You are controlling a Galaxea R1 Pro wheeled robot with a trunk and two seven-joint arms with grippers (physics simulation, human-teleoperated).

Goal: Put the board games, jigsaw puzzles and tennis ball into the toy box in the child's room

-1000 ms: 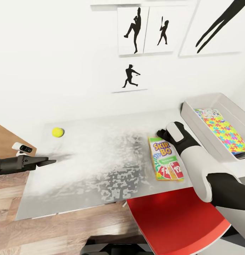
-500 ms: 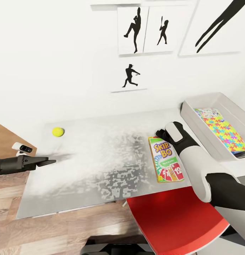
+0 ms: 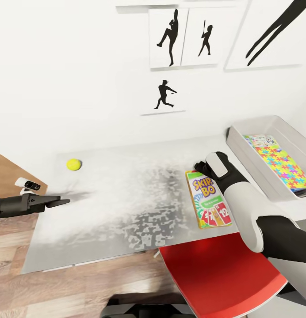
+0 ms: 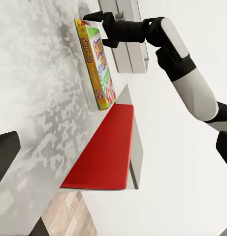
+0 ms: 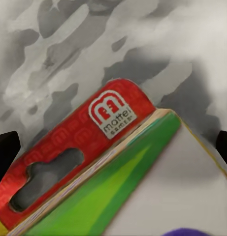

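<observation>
Flat printed card box (image 3: 209,199), green, yellow and red with "SKIP-BO" lettering, lying on the mottled grey-white table (image 3: 126,207) near its front edge, just beside the shallow grey bin (image 3: 241,152) with sloping walls. Right gripper (image 3: 202,166) poised at the box's far end, dark fingertips spread either side of a red hang tab with a punched slot, nothing clamped. Small fuzzy yellow-green ball (image 3: 74,164) well apart, near the table's far left corner. Glossy multicoloured interlocking puzzle board (image 3: 279,162) flat inside the bin. Left gripper (image 3: 60,202) level at the table's left edge, slim black fingers spread wide apart. Smooth red chair seat (image 3: 219,274) below the table front.
</observation>
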